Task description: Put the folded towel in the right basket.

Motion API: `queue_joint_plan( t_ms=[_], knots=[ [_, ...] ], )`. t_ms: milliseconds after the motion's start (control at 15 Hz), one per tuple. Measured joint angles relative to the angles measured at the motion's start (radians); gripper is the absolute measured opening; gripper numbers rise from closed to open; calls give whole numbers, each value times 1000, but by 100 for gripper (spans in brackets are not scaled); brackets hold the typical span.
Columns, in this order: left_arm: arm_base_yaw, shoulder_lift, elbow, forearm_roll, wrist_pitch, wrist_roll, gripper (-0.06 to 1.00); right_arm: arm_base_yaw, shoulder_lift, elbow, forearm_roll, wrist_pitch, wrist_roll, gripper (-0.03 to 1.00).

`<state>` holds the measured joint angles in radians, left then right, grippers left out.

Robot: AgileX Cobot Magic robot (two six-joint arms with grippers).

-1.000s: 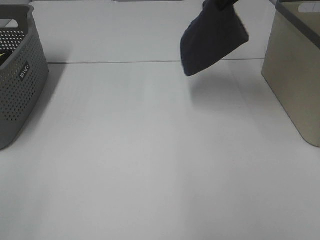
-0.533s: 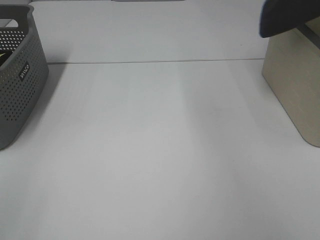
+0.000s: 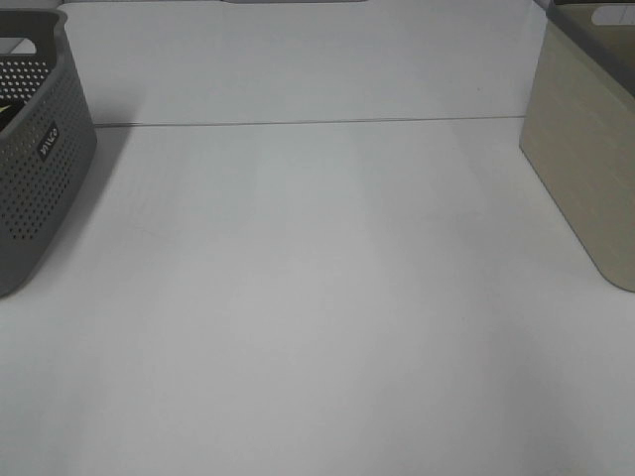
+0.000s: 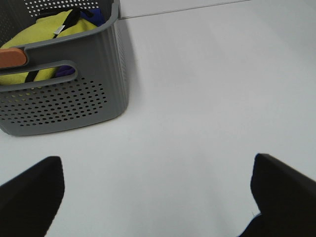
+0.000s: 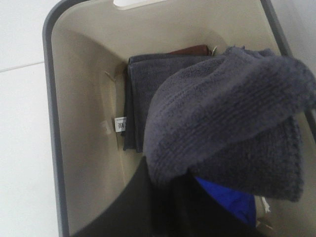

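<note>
Left end effector (image 4: pixel 155 170): fingers (image 4: pixel 281 192) spread wide apart, only their dark tips in the wrist view. Right end effector (image 5: pixel 168 195): pressed together, clamped on a fold of the towel (image 5: pixel 232 113), which drapes over it.

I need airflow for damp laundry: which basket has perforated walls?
The grey basket on the left; the beige basket on the right has solid walls.

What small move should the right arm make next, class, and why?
Probably lower slightly and open the right gripper. The towel hangs from it directly above the right basket, over another folded towel already lying inside, so releasing should drop it in.
</note>
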<state>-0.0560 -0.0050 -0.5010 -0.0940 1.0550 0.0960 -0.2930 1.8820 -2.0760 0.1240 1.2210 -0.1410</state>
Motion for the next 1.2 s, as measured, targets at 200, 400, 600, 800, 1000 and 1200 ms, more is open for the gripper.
queue_joint_plan(
  t_ms=[200, 400, 600, 800, 1000, 1200],
  knots=[
    [0, 0, 0, 0, 0, 0, 98, 0, 46, 48, 5, 1, 2, 9],
    [0, 0, 0, 0, 0, 0, 98, 0, 84, 59, 35, 0, 3, 40],
    [0, 0, 0, 0, 0, 0, 98, 0, 83, 59, 88, 0, 3, 63],
    [0, 0, 0, 0, 0, 0, 98, 40, 83, 59, 159, 0, 1, 66],
    [0, 0, 0, 0, 0, 0, 98, 179, 83, 59, 87, 0, 7, 67],
    [0, 0, 0, 0, 0, 0, 98, 296, 57, 59, -11, 0, 63, 67]
  ],
)
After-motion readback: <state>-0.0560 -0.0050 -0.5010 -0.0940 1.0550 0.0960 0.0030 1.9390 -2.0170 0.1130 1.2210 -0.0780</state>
